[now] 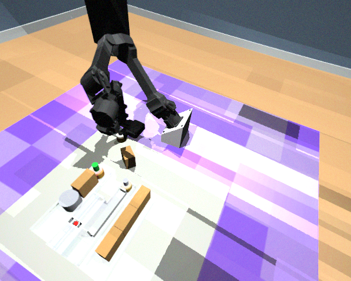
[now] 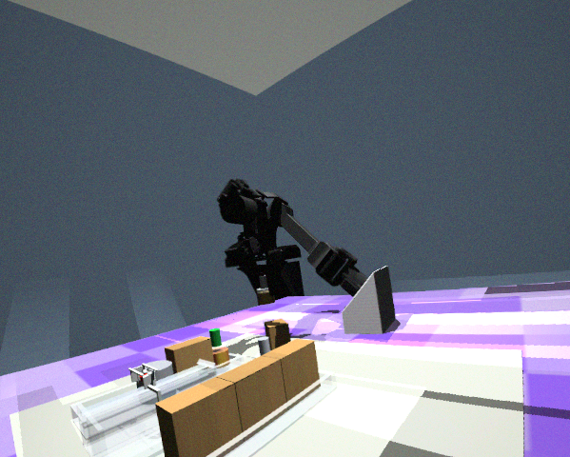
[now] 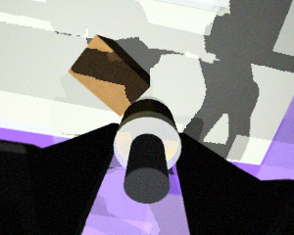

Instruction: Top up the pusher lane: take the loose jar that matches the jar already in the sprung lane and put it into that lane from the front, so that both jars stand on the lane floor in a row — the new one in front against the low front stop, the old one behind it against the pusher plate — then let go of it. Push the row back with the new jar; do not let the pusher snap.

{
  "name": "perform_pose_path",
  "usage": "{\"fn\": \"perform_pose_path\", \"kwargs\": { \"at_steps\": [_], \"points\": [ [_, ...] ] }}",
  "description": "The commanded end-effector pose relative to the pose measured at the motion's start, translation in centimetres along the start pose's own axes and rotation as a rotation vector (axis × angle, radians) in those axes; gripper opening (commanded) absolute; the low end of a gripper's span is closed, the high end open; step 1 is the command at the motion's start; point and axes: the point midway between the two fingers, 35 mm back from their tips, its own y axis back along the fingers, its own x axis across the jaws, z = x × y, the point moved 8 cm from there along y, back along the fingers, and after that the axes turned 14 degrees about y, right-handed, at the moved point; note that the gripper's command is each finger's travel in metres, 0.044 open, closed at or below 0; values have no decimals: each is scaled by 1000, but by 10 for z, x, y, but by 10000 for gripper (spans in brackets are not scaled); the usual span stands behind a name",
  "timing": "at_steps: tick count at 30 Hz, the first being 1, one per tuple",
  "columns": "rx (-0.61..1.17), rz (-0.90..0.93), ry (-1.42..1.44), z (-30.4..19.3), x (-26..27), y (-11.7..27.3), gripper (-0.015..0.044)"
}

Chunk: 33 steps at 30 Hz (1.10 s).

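Top view, left to right. Lower left of frame: grey cylinder (image 1: 69, 200), small red marker (image 1: 75, 223), brown box (image 1: 84, 182), green-capped jar (image 1: 96, 170) just beside the box. Sprung lane (image 1: 104, 213) runs lower left to upper right; grey-capped jar (image 1: 126, 184) stands at its upper-right end, row of brown boxes (image 1: 123, 221) along its right side.

Upper centre: gripper (image 1: 120, 136) clamped on the loose jar (image 1: 120, 137), raised above the mat (image 1: 260, 187). Held jar upright, long axis vertical, dark-grey cap toward the wrist camera (image 3: 145, 168).

Key relation, as I judge it: the lane's front opening lies below and slightly right of the held jar in frame, with a tilted brown block (image 1: 128, 156) between them.

Grey wedge (image 1: 177, 130) right of the gripper.

No readable labels or writing.
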Motion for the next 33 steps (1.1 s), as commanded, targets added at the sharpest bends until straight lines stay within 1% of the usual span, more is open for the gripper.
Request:
{"fn": "perform_pose_path", "kwargs": {
  "at_steps": [1, 26, 33],
  "points": [
    [-2, -1, -4, 14, 7, -3, 0],
    [-6, 0, -10, 100, 77, -42, 0],
    [-6, 0, -10, 105, 82, -52, 0]
  ]
}}
